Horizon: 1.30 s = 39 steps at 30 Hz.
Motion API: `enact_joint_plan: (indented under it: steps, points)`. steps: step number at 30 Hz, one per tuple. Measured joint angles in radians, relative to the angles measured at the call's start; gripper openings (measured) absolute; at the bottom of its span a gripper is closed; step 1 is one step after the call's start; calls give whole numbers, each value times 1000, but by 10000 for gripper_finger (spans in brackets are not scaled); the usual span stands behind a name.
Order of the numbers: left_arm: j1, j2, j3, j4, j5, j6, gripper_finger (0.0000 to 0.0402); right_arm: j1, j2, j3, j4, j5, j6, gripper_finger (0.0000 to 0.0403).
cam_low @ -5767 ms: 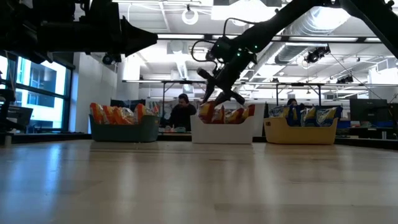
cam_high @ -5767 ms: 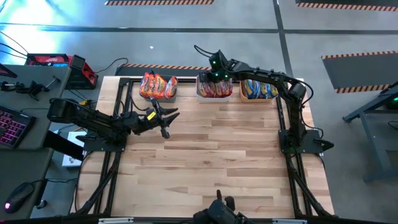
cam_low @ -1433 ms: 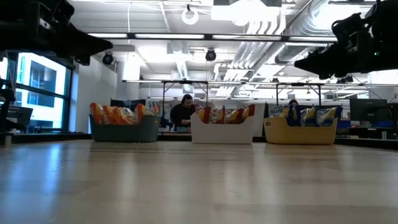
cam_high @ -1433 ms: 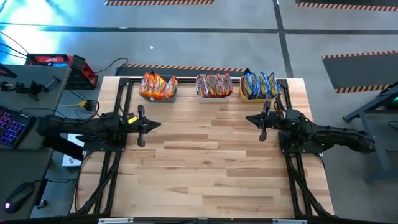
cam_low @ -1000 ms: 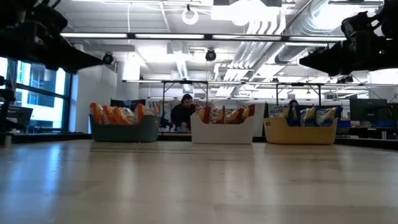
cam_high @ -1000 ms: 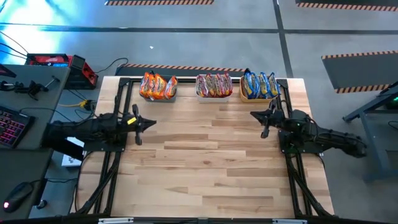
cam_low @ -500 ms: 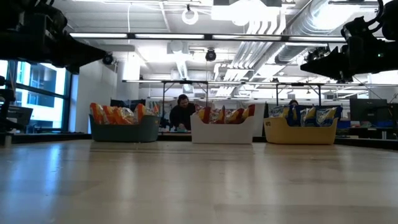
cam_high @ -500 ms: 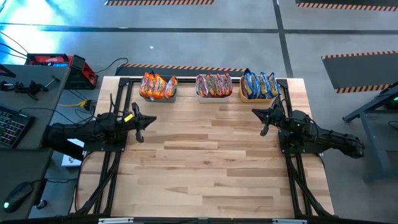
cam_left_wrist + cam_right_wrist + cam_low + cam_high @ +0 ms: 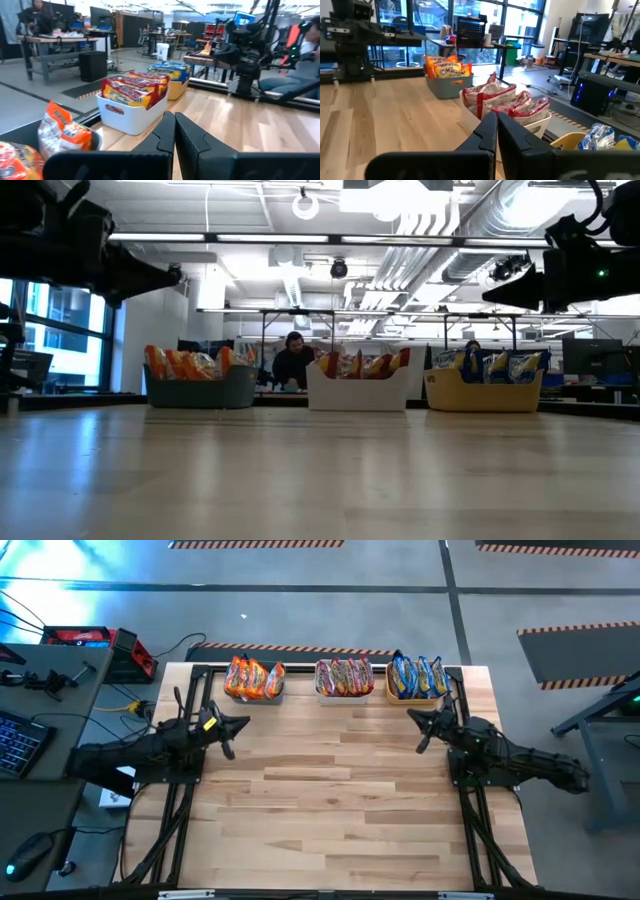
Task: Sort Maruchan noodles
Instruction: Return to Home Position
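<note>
Left gripper (image 9: 230, 730): shut, the two dark fingers (image 9: 161, 137) pressed flat together in the left wrist view, nothing held and nothing touched. Raised in the air over the left side of the table (image 9: 340, 810), near the dark-blue bin (image 9: 200, 392) but apart from it.

Right gripper (image 9: 425, 725): likewise closed, fingers (image 9: 487, 135) meeting with no gap, empty. Up over the right side of the table, near the yellow bin (image 9: 484, 395) and clear of it.

Counted: two grippers, three bins, three kinds of Maruchan noodles (image 9: 445, 67).

Bins in a single row along the far edge, side by side with gaps between — dark-blue on the left, white bin (image 9: 358, 394) in the middle, yellow on the right.

- Orange packets (image 9: 252, 675): standing on edge in the dark-blue bin.
- Red-and-white packets (image 9: 344, 673): standing on edge in the white bin.
- Blue-and-yellow packets (image 9: 416, 675): standing on edge in the yellow bin.

Perhaps four to a bin seen from above, but overlapping too much for a sure number. Every visible packet inside a bin, tops poking above the rims in the low view.

Beyond the table, seen in the low view between the dark-blue and white bins — a person (image 9: 293, 362) at a desk in the room behind.
</note>
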Motion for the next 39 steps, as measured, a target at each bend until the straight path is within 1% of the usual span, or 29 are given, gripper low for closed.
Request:
enact_joint_plan:
  steps: [2, 9, 14, 39]
  points:
    - [12, 5, 0, 1, -1, 10, 0, 0, 15, 0, -1, -9, 4, 0]
    - [39, 14, 0, 1, 1, 3, 0, 0, 58, 0, -2, -16, 131, 0]
    - [38, 14, 0, 1, 2, -23, 0, 0, 57, 0, -2, -16, 127, 0]
    - [38, 14, 0, 1, 4, -22, 1, 0, 56, -1, -2, -19, 131, 0]
